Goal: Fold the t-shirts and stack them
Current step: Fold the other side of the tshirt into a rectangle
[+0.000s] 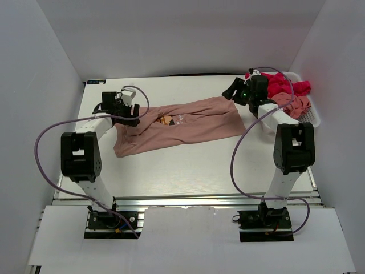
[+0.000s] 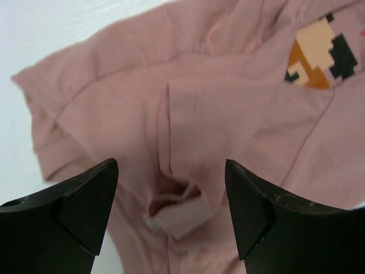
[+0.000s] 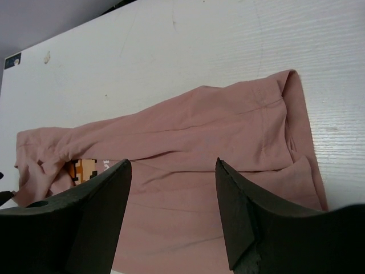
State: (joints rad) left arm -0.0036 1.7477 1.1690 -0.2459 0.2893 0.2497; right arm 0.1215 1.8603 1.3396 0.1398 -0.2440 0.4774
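Observation:
A salmon-pink t-shirt (image 1: 182, 127) with a pixel-art print (image 1: 167, 120) lies stretched and rumpled across the table. My left gripper (image 1: 132, 117) is open over its left end; in the left wrist view (image 2: 171, 171) the jaws stand wide over bunched cloth, with the print (image 2: 319, 54) off to the upper right. My right gripper (image 1: 232, 91) is open at the shirt's right end; in the right wrist view (image 3: 173, 171) the jaws hover above the shirt (image 3: 188, 171), holding nothing. A magenta-red t-shirt (image 1: 282, 85) and a pink one (image 1: 297, 107) lie in the basket.
A white mesh basket (image 1: 312, 117) stands at the back right of the white table (image 1: 188, 165), behind my right arm. White walls enclose the table on the left, back and right.

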